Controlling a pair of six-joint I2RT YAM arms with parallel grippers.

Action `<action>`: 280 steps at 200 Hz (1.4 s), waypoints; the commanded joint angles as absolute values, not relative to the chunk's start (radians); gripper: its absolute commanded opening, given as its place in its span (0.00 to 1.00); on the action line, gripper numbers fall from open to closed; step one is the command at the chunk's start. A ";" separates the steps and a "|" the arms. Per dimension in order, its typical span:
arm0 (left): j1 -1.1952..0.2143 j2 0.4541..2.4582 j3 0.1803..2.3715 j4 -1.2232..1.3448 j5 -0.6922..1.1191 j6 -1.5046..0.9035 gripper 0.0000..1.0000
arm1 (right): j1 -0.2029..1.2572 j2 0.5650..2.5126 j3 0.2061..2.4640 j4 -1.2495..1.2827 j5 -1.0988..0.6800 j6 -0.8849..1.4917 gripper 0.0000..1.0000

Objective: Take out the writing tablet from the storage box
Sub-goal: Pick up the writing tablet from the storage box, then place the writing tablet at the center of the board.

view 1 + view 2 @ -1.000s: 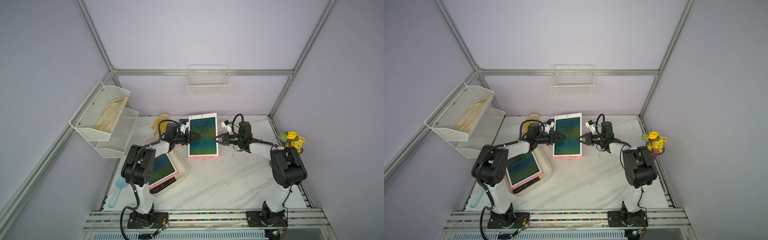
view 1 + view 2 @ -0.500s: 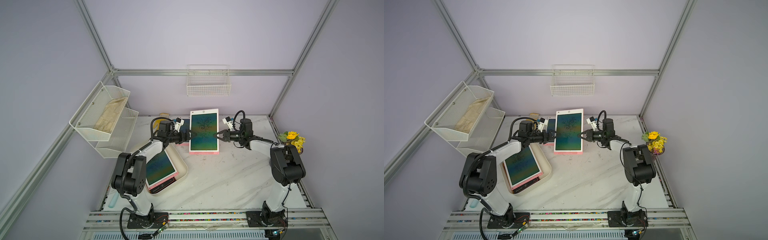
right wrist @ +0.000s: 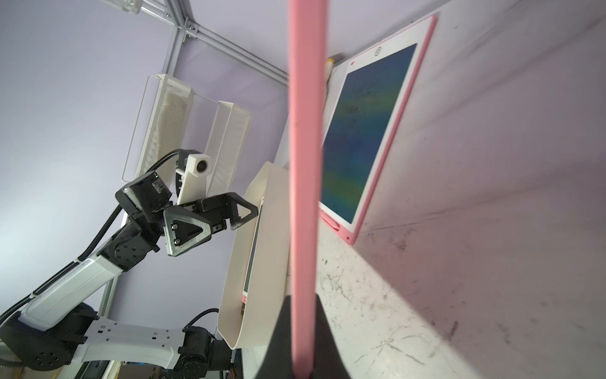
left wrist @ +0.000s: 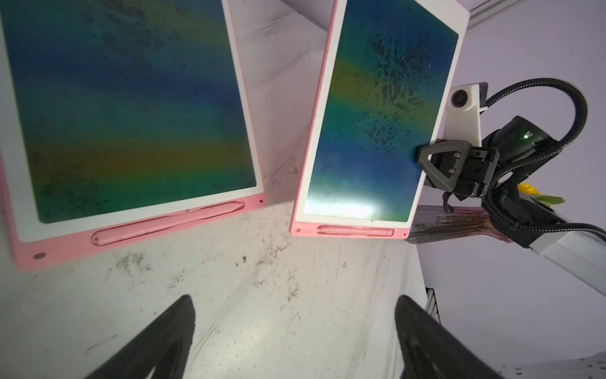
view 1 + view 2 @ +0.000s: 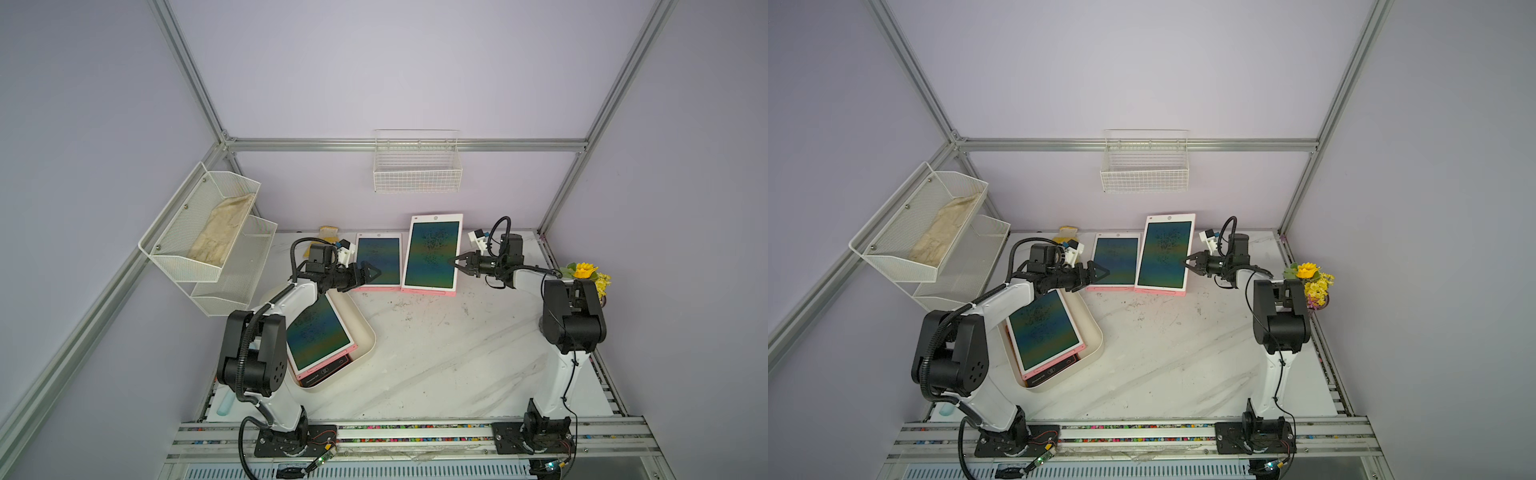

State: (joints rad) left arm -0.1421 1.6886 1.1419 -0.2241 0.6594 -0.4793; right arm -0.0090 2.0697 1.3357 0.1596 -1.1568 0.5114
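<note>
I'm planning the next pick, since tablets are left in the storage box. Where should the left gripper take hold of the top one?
Probably the long edge of the top tablet that faces the middle of the table, coming from above: it lies screen up, and the storage box leaves a bare gap there. The left gripper is open and empty.

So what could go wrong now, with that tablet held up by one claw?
The right gripper pinches the upright tablet by one side edge only, and the left gripper is open and clear of it, so it might pivot or slip. It stands close beside the second tablet; a swing could bump that.
</note>
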 commanded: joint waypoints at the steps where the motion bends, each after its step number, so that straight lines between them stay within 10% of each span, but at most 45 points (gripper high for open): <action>1: -0.137 1.691 1.285 -0.282 0.596 -0.413 0.93 | -0.020 2.153 1.445 0.028 -1.163 0.390 0.00; 280: -0.133 1.944 1.498 -0.263 0.655 -0.373 0.92 | -0.062 2.645 2.052 -0.570 -1.062 0.054 0.00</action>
